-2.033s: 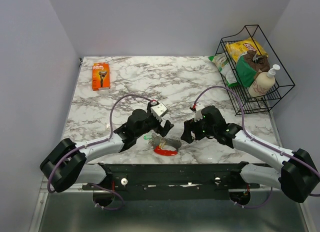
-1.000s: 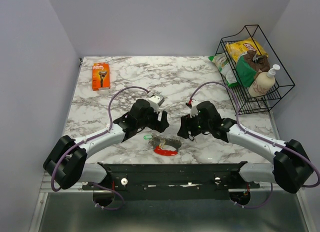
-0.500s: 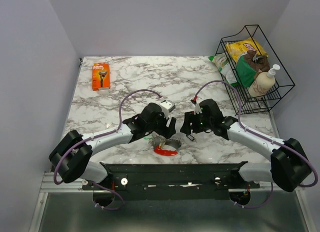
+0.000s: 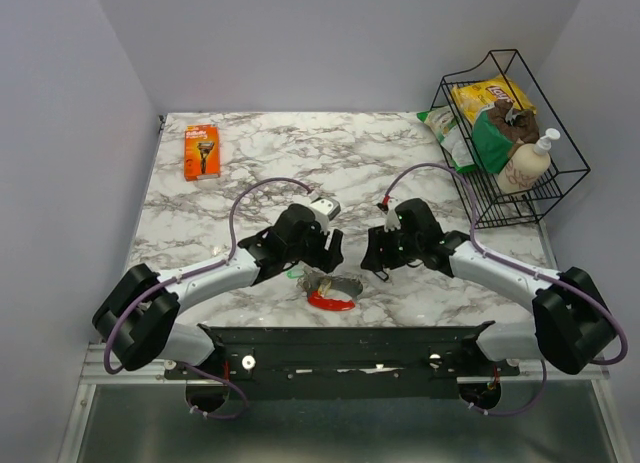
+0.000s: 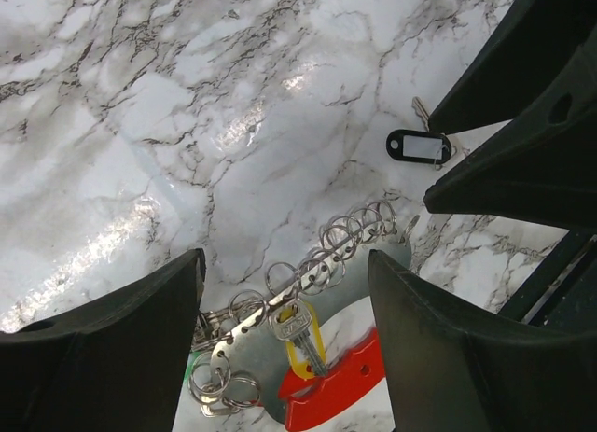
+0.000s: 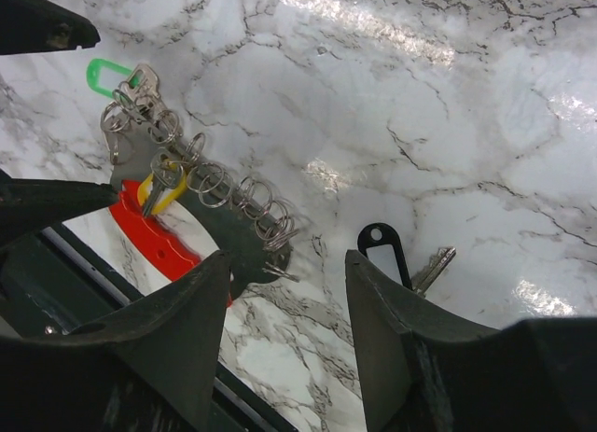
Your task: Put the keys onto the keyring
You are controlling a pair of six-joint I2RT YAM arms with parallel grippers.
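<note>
What the wrist cameras lose

Left wrist view: the red tag point(image 5: 322, 404) of the keys point(image 5: 300, 337) runs off the bottom edge, and the green key head point(image 5: 191, 362) is mostly behind a finger point(image 5: 103, 357) of the left hand point(image 5: 286, 264). Right wrist view: a finger point(image 6: 410, 357) of the right hand point(image 6: 289, 257) covers part of the silvery key point(image 6: 431, 267) beside the keyring point(image 6: 382, 250).
</note>
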